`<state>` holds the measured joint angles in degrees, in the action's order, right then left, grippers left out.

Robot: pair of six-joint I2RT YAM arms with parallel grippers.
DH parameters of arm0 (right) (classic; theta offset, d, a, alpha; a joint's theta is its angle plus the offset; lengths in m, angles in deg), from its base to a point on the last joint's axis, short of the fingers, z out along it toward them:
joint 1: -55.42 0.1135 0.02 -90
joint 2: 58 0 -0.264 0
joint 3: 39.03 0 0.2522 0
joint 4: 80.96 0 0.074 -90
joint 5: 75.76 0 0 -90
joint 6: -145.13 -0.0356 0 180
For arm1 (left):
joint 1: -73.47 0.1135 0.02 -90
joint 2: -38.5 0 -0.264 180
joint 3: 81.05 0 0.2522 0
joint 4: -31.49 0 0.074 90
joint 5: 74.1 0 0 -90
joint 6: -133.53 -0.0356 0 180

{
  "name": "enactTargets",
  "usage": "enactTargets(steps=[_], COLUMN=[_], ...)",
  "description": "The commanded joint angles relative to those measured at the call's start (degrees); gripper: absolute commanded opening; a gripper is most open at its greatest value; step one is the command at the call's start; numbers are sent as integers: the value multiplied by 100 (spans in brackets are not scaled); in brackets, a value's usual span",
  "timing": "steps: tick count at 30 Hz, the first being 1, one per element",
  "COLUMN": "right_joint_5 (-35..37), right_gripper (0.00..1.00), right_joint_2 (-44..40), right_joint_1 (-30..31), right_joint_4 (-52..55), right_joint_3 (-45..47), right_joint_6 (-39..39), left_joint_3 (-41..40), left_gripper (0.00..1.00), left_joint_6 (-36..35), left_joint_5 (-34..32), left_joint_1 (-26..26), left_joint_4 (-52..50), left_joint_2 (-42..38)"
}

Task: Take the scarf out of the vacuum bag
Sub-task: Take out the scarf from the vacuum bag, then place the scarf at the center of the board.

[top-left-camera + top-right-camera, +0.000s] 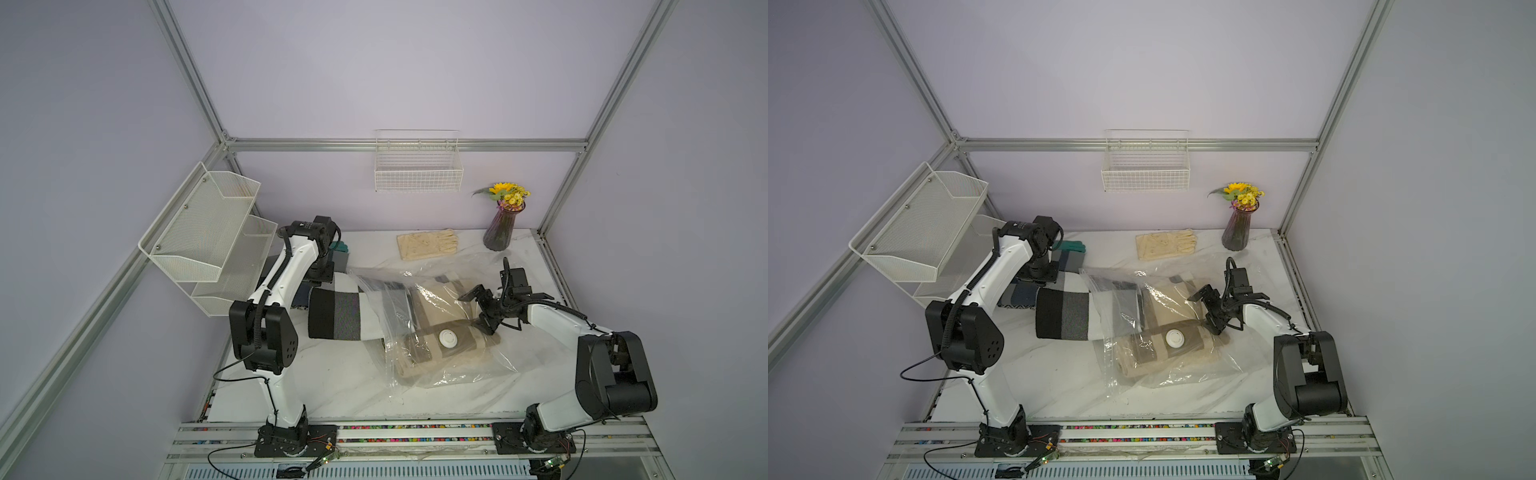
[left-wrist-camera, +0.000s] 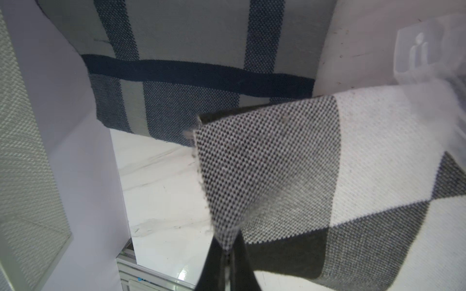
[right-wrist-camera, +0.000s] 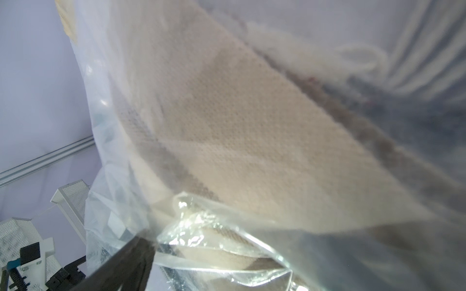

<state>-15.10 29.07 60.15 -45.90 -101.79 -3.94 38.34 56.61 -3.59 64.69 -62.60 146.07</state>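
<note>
- Presently your vacuum bag [image 1: 457, 374] lies crumpled at the middle of the table [image 1: 332, 386]. Its mouth is turned toward your left arm and its white valve cap [image 1: 448, 337] faces up.
- Contents: a folded beige cloth [image 1: 415, 361] with brown bands sits under the cap, and one end of the checked scarf [image 1: 336, 316] lies just inside the mouth.
- About half of the checked scarf (black, grey, white) is out. That part lies on the table beside the bag's mouth and rises toward your left wrist.
- Your left gripper [image 2: 227, 254] has its jaws pinched tight on a grey-weave corner of the scarf, as the left wrist view shows.
- Your right gripper [image 1: 478, 311] has its jaws spread wide at the bag's far side, over the beige cloth. It grips nothing visible, and you cannot tell whether the tips press the plastic.
- A navy-and-grey plaid cloth [image 2: 189, 75] lies under your left wrist, just behind the scarf.
- Cream gloves [image 1: 428, 244] and a purple vase [image 1: 500, 230] of yellow flowers stand along the back edge, near the bag.
- A wire basket [image 1: 417, 174] hangs on the back wall, and a mesh rack [image 1: 208, 232] on the left wall sits close to your left arm.
</note>
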Motion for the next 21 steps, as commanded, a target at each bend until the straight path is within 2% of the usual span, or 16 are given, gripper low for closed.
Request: enactTargets(steps=[1, 12, 21], right_joint_5=[623, 596, 609], right_gripper=[97, 97, 97], right_joint_2=[396, 302, 158], right_joint_1=[-74, -209, -236], right_joint_4=[76, 83, 144], right_joint_3=[200, 194, 241], right_joint_6=[141, 167, 168], left_joint_3=[459, 1021, 2076], left_gripper=[0, 0, 0], left_joint_6=[168, 317, 280], left_joint_5=[-1078, -1705, -1595], left_joint_1=[139, 389, 442], left_joint_4=[-190, -441, -480], left_joint_2=[-63, 168, 971])
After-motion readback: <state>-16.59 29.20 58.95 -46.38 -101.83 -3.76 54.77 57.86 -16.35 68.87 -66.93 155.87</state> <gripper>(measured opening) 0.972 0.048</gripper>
